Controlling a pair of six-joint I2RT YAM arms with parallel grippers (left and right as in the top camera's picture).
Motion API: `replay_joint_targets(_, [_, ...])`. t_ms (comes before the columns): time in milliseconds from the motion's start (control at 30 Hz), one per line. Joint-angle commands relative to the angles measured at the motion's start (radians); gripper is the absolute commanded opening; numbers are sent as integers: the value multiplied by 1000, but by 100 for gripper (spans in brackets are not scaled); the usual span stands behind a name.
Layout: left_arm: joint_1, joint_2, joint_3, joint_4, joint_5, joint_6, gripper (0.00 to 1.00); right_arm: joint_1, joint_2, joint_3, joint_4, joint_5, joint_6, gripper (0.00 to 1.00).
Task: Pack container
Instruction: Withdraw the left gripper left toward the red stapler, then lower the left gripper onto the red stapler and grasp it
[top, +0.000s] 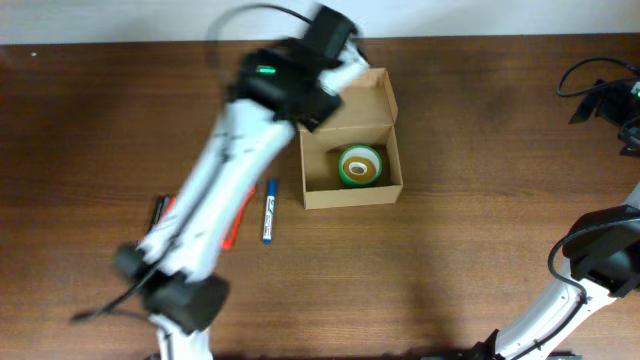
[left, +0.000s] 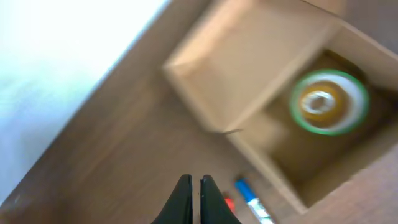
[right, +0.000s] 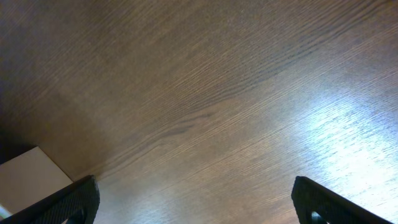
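One roll of tape (top: 361, 166), green-rimmed, is seen lying flat inside the container (top: 350, 194), toward the 3 o'clock side of its floor; the rest of the floor is bare. The container, a plain brown cardboard box, is placed on the table (top: 480, 250) slightly toward 12 o'clock from the middle of the overhead view, and its lid flap (top: 362, 98) is laid open toward 12 o'clock. Several items are left outside on the wood, at about 8 o'clock from the box, among them a blue marker (top: 268, 212) nearest to it, an orange box cutter just beside that, and a red and a dark marker (top: 158, 210) farther out, partly hidden by the left arm (top: 215, 190). The left gripper (left: 194, 180) is held above the table near the flap's 10 o'clock corner; its fingers are pressed together and nothing is carried between them. The right gripper (right: 194, 186) is spread wide and empty over bare wood, well apart from the box. The packing is therefore judged to be begun but not finished: one item is stowed, the markers are presumably yet to be placed inside, and the flap is yet to be folded down.
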Motion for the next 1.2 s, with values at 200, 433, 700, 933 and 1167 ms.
replay_joint_targets(200, [264, -370, -403, 47, 1, -50, 12, 3, -30, 0, 0, -13, -8, 99])
replay_joint_targets(433, [409, -387, -654, 19, 128, -79, 13, 3, -30, 0, 0, -13, -8, 99])
replay_joint_targets(700, [614, -387, -890, 137, 246, -52, 24, 3, -30, 0, 0, -13, -8, 99])
replay_joint_targets(933, [718, -344, -903, 130, 261, -32, 34, 3, -30, 0, 0, -13, -8, 99])
replay_joint_targets(1167, [722, -197, -908, 117, 265, 14, 43, 3, -30, 0, 0, -13, -8, 99])
